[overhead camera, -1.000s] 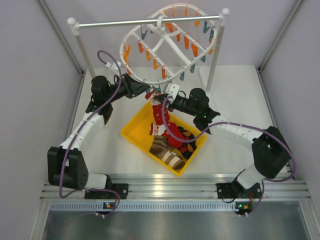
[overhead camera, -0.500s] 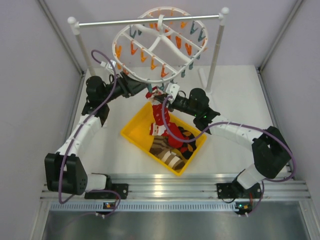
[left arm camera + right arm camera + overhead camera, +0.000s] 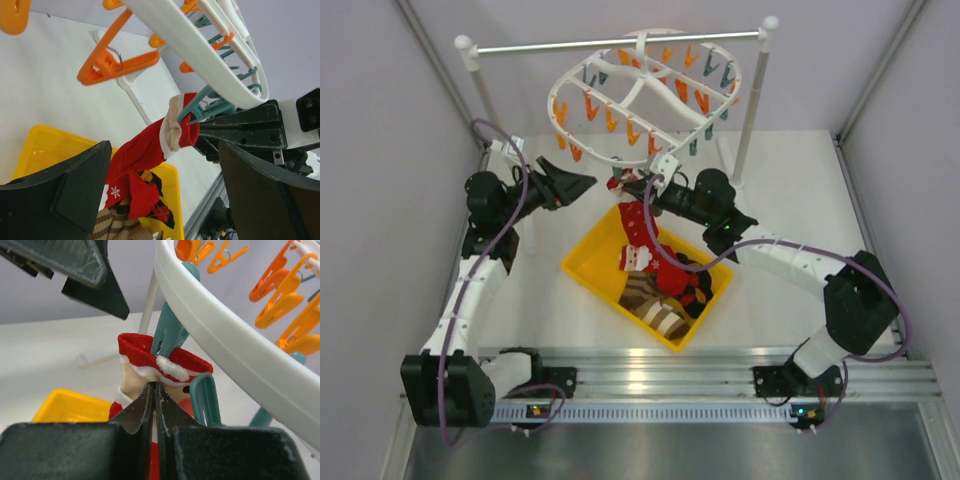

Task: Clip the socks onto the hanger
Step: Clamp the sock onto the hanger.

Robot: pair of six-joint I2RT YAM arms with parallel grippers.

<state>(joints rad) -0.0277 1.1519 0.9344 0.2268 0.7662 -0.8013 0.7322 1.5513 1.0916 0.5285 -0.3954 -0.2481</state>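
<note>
Top view: the red sock [image 3: 638,225] hangs from the 6 o'clock rim of the hanger [image 3: 553,103] down into the yellow bin [image 3: 582,265]. The left gripper [image 3: 582,188] stands spread and empty at the cuff's 9 o'clock.

Left wrist: a teal clip [image 3: 207,107] bites the cuff.

Right wrist: the right gripper [image 3: 153,402] is clenched on the sock just below that clip.

This sock looks clipped. Next, the right gripper should let go gently, then fetch the second red sock [image 3: 670,280] from the bin.

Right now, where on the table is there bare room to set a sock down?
Bare table lies between the rail stand and the right wall, and between the left arm and the yellow bin. Crowded: the bin's far corner, under the hanger, where the red sock hangs.
</note>
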